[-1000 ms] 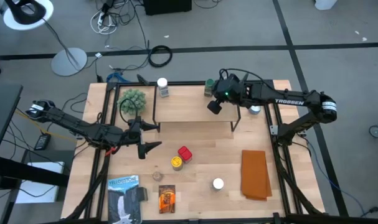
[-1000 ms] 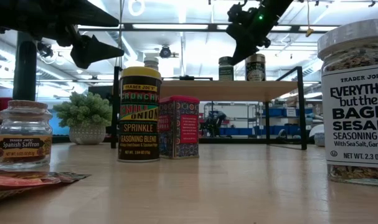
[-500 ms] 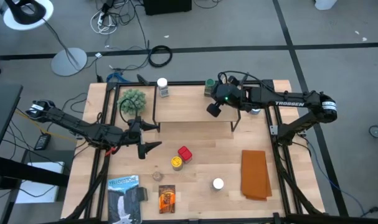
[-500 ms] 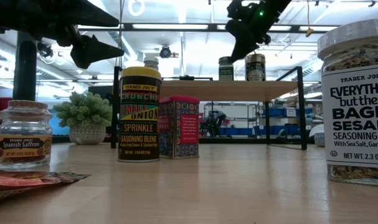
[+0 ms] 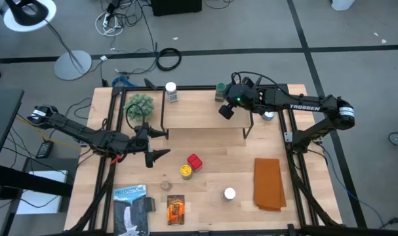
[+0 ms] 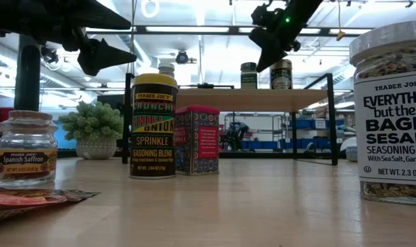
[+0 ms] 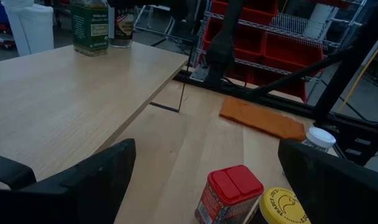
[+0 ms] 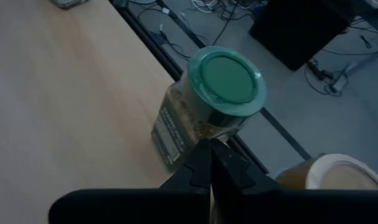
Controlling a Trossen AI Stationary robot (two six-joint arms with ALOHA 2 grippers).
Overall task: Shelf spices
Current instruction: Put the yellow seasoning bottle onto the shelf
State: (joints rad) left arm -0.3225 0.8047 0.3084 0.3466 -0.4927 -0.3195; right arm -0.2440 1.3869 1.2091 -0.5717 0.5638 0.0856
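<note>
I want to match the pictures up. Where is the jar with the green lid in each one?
High: green-lidded jar, far right corner of the shelf.
Low: on the shelf top.
Left wrist: far corner.
Right wrist: centre.
Shared landmark: the shelf's wooden board.

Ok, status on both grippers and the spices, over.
Right gripper shut, empty, above the shelf by the green-lid jar. Left gripper open, hanging beside the red box. Nothing blocking.
</note>
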